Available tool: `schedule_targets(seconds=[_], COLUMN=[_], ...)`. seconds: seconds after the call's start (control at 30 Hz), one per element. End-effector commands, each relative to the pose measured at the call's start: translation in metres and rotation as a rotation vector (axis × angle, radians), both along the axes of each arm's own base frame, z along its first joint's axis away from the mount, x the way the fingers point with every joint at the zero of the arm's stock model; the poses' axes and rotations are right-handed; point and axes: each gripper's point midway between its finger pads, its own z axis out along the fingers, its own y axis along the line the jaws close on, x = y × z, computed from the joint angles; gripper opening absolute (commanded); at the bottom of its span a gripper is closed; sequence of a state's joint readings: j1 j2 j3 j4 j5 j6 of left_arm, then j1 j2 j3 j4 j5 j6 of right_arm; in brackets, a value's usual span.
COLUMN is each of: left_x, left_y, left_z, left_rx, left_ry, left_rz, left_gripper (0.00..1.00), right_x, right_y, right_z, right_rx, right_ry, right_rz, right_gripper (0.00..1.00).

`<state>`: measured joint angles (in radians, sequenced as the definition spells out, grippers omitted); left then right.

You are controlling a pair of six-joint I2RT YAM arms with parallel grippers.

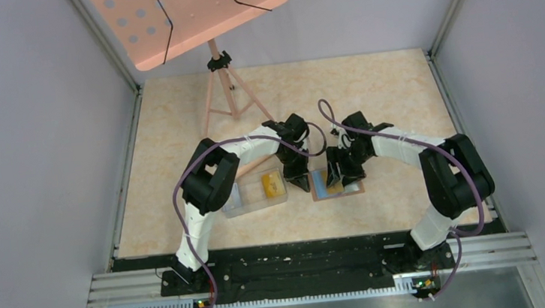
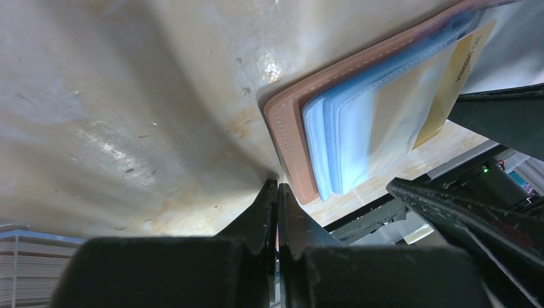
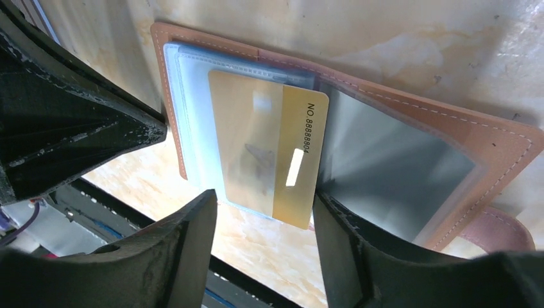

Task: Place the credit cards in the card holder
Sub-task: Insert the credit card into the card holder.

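Note:
The brown card holder (image 1: 337, 186) lies open on the table, with clear blue-tinted sleeves (image 2: 359, 128) inside. A yellow-orange credit card (image 3: 269, 147) sits partly in one sleeve, its numbered end sticking out; it also shows in the left wrist view (image 2: 449, 83). My right gripper (image 3: 263, 205) is open just above the holder, its fingers either side of the card's near end. My left gripper (image 2: 277, 187) is shut and empty, its tips on the table at the holder's corner (image 2: 292, 141). Another yellow-orange card (image 1: 271, 183) lies in the clear tray.
A clear plastic tray (image 1: 238, 199) stands left of the holder, under my left arm. A pink music stand (image 1: 188, 11) on a tripod (image 1: 229, 90) stands at the back of the table. The two grippers (image 1: 298, 176) (image 1: 340, 171) are close together.

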<state>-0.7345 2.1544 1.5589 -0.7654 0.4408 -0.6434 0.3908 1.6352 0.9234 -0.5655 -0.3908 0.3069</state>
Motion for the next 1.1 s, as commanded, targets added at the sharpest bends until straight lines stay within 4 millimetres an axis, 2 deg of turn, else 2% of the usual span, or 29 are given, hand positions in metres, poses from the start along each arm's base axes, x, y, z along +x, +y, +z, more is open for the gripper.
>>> schedule_targets(seconds=[0.0,0.13,0.23,0.4,0.5,0.6,0.7,0.83,0.93,1.07], left_x=[0.006,0.006,0.007,0.008,0.008,0.007,0.008,0.009,0.009,0.01], left_y=[-0.004,-0.005,-0.007,-0.008,-0.008,-0.007,-0.004,0.0,0.005,0.003], left_z=[-0.006,-0.005,-0.003,-0.001,0.0,0.0,0.001,0.001,0.001,0.002], left_rx=[-0.007,-0.01,-0.016,-0.021,-0.019,-0.014,-0.001,0.021,0.043,0.034], left_ry=[-0.025,-0.028,-0.03,-0.038,-0.043,-0.046,-0.055,-0.067,-0.075,-0.077], left_rz=[-0.02,-0.025,-0.026,-0.031,-0.035,-0.04,-0.041,-0.05,-0.059,-0.06], left_gripper=[0.0,0.0,0.0,0.0,0.0,0.0,0.0,0.0,0.0,0.0], right_x=[-0.004,-0.007,-0.008,-0.009,-0.007,-0.003,0.003,0.007,0.01,0.015], right_y=[0.001,0.01,0.015,0.024,0.027,0.025,0.018,0.012,0.004,-0.001], right_z=[-0.012,-0.007,-0.003,0.002,0.005,0.004,0.004,0.007,0.006,0.006], right_rx=[0.01,0.066,0.1,0.154,0.175,0.155,0.106,0.07,0.047,0.052], right_ry=[0.0,0.01,0.013,0.008,0.001,-0.011,-0.028,-0.053,-0.049,-0.051], right_rz=[0.008,0.016,0.029,0.054,0.059,0.051,0.024,0.004,-0.018,-0.036], right_gripper=[0.54,0.42,0.38,0.22,0.19,0.22,0.38,0.52,0.55,0.55])
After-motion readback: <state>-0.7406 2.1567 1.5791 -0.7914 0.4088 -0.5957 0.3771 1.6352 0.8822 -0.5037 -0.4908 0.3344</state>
